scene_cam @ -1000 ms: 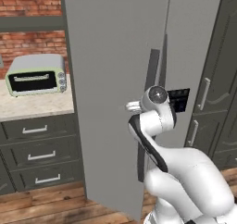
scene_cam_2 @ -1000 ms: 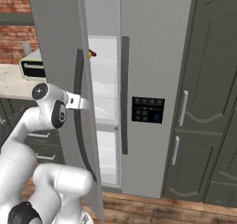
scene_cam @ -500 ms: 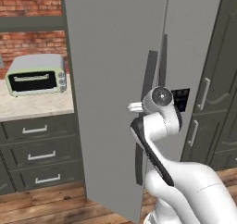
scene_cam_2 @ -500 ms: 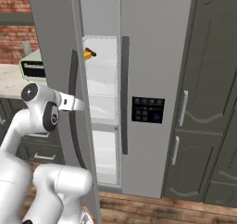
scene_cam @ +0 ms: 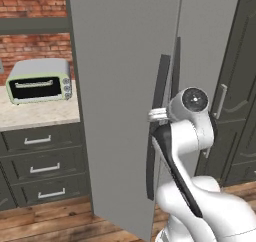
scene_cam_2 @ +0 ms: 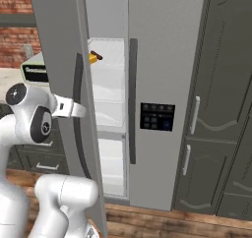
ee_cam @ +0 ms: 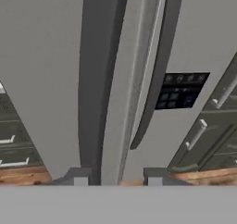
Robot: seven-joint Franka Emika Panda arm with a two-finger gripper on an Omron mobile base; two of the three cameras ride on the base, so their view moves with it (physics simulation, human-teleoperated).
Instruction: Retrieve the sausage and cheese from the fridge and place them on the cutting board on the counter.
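The gripper (ee_cam: 117, 177) is sitting closest to the hand camera, its two dark finger tips (ee_cam: 79, 177) standing a little apart at the bottom of that view. The long dark door handle (ee_cam: 95, 79) of the fridge (scene_cam_2: 165, 45) is running up from just above the left tip, but whether the tips are pinching it, merely touching it, or standing clear of it cannot be told from these pictures. In the left base view the white arm (scene_cam: 187, 136) is reaching up from the lower right, its wrist standing clear of that same handle on the swung-out left door (scene_cam: 125, 86). In the right base view the arm is rising at the lower left, and its hand is pointing at the outer face of the door beside the handle.

The left door is standing open, leaving a gap between it and the shut right door. Through that gap the translucent white shelves (scene_cam_2: 109, 92) are showing. On the upper shelf the cheese (scene_cam_2: 92, 58) is lying as a small yellow wedge, just at the door's edge, and the sausage (scene_cam_2: 96, 55) is resting dark red-brown right beside it, apparently touching it. A dark control panel (scene_cam_2: 157, 116) is sitting on the shut right door, past its own dark handle.

Further off to the left, the beige counter (scene_cam: 35, 115) is stretching over dark grey drawers (scene_cam: 40, 166) with silver handles. A pale green toaster oven (scene_cam: 39, 81) is standing on it before a red brick wall (scene_cam: 32, 1). Tall dark grey cabinets (scene_cam_2: 221, 99) are flanking the fridge on the right.
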